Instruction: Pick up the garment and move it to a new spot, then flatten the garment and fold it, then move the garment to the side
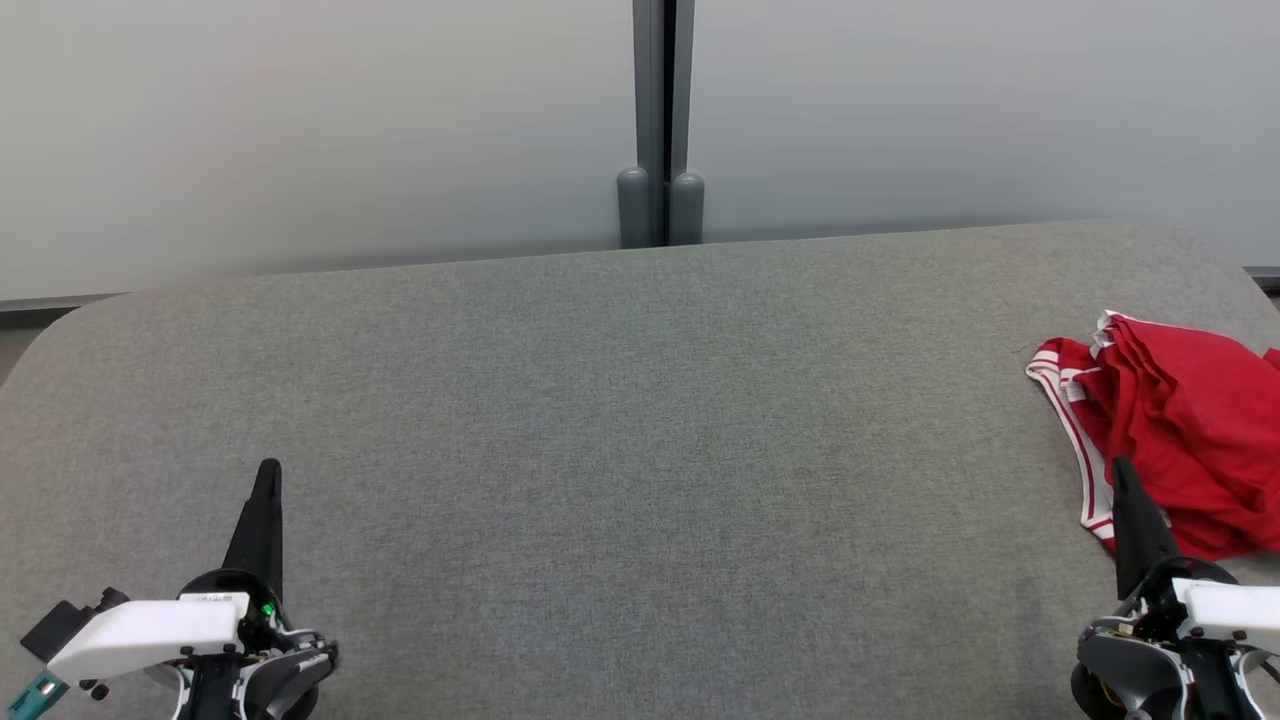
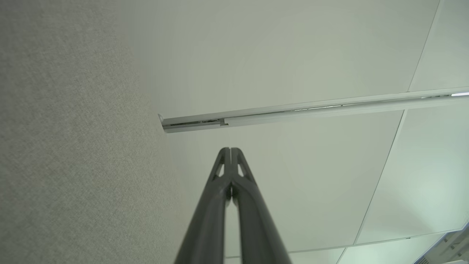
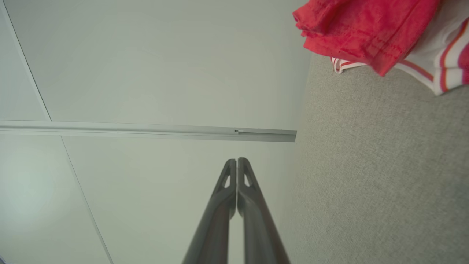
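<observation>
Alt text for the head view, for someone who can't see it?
A crumpled red garment with white-striped trim lies at the right edge of a grey fabric table. The left gripper and right gripper sit at the bottom corners, fingers shut, the right one beside the garment.

We see a red garment, trimmed in white bands with thin red stripes, lying crumpled in loose folds at the right edge of the grey fabric surface.
</observation>
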